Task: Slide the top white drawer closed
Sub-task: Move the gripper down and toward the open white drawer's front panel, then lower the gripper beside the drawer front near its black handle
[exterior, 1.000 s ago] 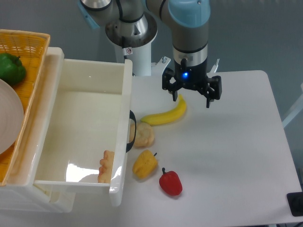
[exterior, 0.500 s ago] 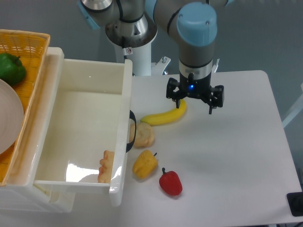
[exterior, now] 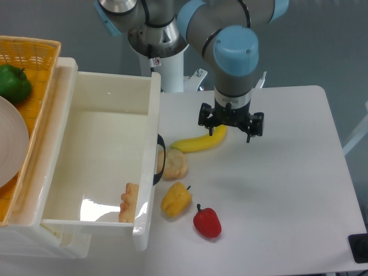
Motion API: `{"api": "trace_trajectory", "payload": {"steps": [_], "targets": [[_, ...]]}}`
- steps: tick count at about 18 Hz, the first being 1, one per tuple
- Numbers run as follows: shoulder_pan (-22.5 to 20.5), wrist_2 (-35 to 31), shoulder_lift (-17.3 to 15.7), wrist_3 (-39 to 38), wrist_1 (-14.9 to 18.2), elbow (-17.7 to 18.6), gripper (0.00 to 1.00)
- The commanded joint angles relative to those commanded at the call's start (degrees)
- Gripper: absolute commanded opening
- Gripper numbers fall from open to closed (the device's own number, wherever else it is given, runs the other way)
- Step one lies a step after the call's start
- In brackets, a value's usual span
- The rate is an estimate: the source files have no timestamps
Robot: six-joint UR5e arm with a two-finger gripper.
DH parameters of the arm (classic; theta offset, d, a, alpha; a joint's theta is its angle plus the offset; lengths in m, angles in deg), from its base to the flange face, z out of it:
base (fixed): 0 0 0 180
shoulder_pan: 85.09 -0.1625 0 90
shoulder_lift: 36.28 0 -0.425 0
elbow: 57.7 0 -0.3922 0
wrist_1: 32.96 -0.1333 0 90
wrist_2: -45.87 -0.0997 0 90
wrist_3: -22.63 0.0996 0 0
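- At the left of the white tabletop (exterior: 276, 190), the top white drawer (exterior: 98, 155) is seen pulled out of its cabinet, its long inside exposed to the camera.
- A black curved handle (exterior: 160, 159) is carried on the drawer's front panel, which faces the tabletop's middle.
- One small pale orange food item (exterior: 129, 202) is seen inside the drawer, against the front panel; what it is cannot be told from this view.
- A yellow woven basket (exterior: 31, 54) is set on top of the cabinet, behind the drawer, with a green pepper (exterior: 14, 83) and part of a white plate (exterior: 11, 144) in it.
- The claw (exterior: 230, 129) is held above the tabletop with its two fingers spread apart and nothing between them, well apart from the drawer.
- A banana (exterior: 200, 140) is laid just below the claw, its upper end under one finger.
- A bread roll (exterior: 173, 164) is found just beside the drawer's handle.
- A yellow pepper (exterior: 176, 199) and a red pepper (exterior: 207, 222) are laid nearer the camera, close together, not touching.
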Motion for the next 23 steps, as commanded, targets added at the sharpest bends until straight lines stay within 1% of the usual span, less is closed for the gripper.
{"api": "trace_trajectory", "payload": {"steps": [3, 5, 8, 10, 12, 14, 17, 18, 23], "targets": [[0.26, 0.70, 2.28, -3.09, -0.09, -0.96, 1.00], [0.26, 4.03, 3.07, -5.72, -0.09, -1.49, 1.00], [0.26, 5.36, 4.48, -6.09, -0.18, -1.93, 1.00], [0.61, 6.67, 5.88, -6.18, -0.18, -2.90, 1.00], [0.79, 8.61, 6.15, -6.70, -0.09, -3.16, 1.00], [0.88, 9.05, 6.50, -6.88, -0.18, -3.43, 1.00], [0.88, 14.14, 8.52, -11.08, -0.17, -5.27, 1.00], [0.88, 14.50, 9.22, -12.06, -0.18, -5.97, 1.00], [2.20, 14.42, 11.25, -11.72, -0.26, -6.85, 1.00]]}}
